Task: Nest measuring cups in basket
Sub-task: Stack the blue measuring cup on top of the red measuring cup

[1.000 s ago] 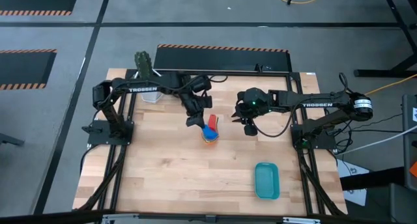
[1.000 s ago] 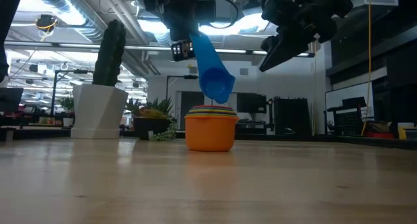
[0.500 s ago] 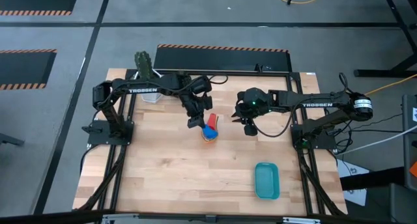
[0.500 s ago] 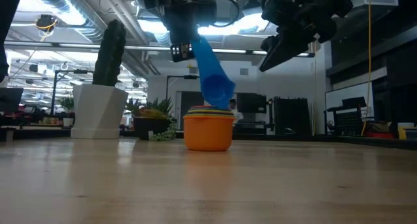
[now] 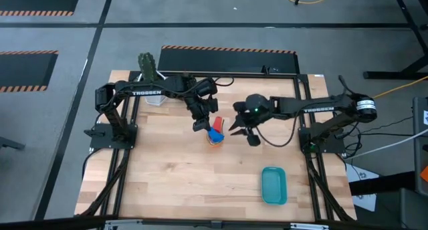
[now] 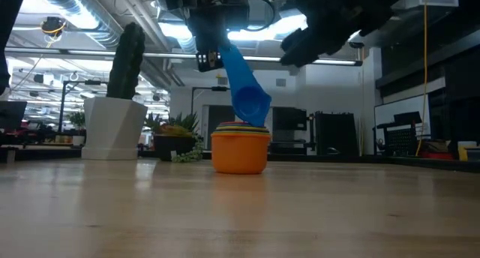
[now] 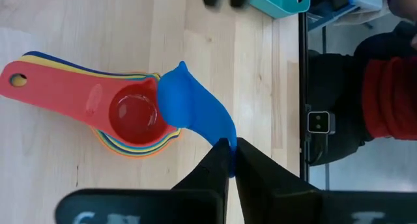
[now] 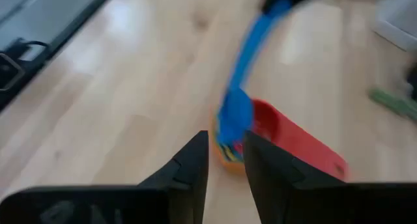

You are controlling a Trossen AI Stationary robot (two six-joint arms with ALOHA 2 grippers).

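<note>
A stack of nested measuring cups (image 5: 215, 140) stands on the wooden table near its middle. The orange cup (image 6: 240, 151) is outermost and the red cup (image 7: 133, 113) is on top, its handle (image 7: 45, 87) sticking out. My left gripper (image 5: 199, 125) is shut on a blue cup (image 6: 244, 85) over the stack. The blue cup's bowl (image 6: 253, 106) is at the stack's top; I cannot tell whether it touches. My right gripper (image 5: 242, 133) is open and empty, just to the right of the stack and above it. The teal basket (image 5: 274, 185) lies at the near right. My left gripper pinches the blue cup's handle near its free end (image 7: 225, 144) between its two fingers. The fingers come from above, pointing down. The cup hangs tilted below them, bowl lowest, over the red cup.
A white pot with a cactus (image 6: 114, 127) stands at the table's far left. The dark frame rails (image 5: 307, 156) run along the table's sides. Bare wood lies between the stack and the basket.
My right gripper has swung toward the table's left, closer to the cup stack, and stays open. My left gripper keeps the blue cup over the stack.
</note>
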